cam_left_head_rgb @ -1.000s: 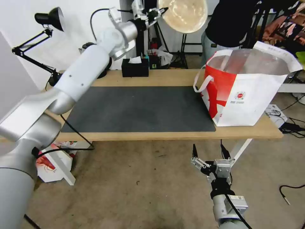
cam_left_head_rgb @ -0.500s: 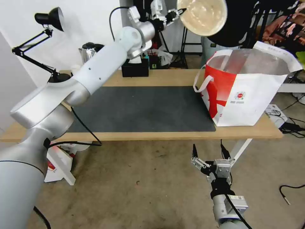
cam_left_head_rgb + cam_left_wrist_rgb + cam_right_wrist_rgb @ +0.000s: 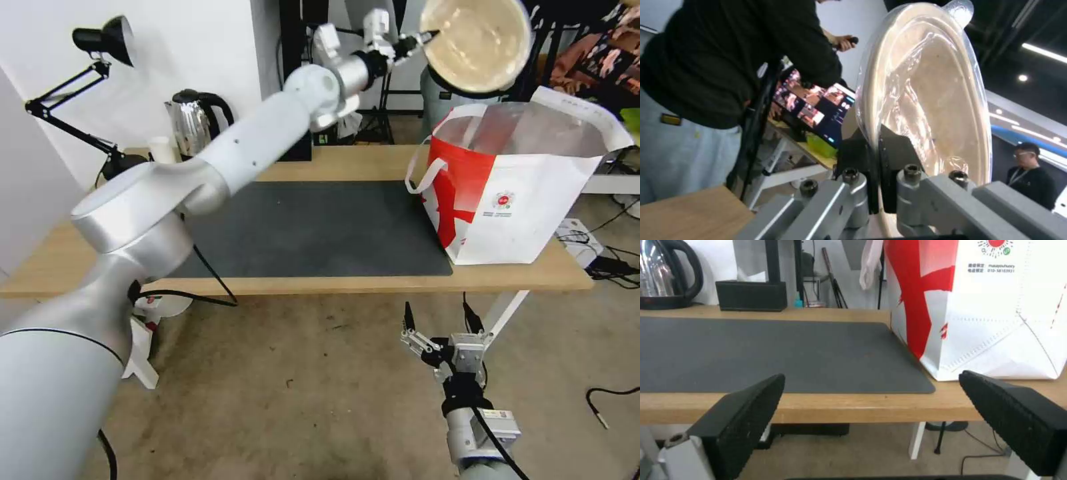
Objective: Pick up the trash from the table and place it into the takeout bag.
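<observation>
My left gripper [image 3: 419, 39] is raised high and shut on the rim of the shallow beige bowl [image 3: 477, 43], which is tilted on edge. The bowl hangs just above the back left corner of the open takeout bag [image 3: 527, 180]. In the left wrist view the gripper [image 3: 878, 140] pinches the bowl [image 3: 925, 93] by its plastic-wrapped rim. The bag, white with red panels and foil lining, stands at the right end of the table [image 3: 373, 163]. My right gripper [image 3: 437, 320] hangs open just in front of the table's front edge, its fingers [image 3: 742, 420] wide apart facing the bag [image 3: 996, 323].
A dark grey mat [image 3: 307, 227] covers the table's middle. At the back left stand a kettle [image 3: 193, 120], a small white cup [image 3: 160, 148] and a desk lamp [image 3: 100, 40]. A black tissue box [image 3: 751, 295] sits at the back. Cables [image 3: 613, 260] lie on the floor at right.
My left arm has swung to the right with the beige bowl, from over the table's back middle to just above the bag's back left corner. The right arm has not moved.
</observation>
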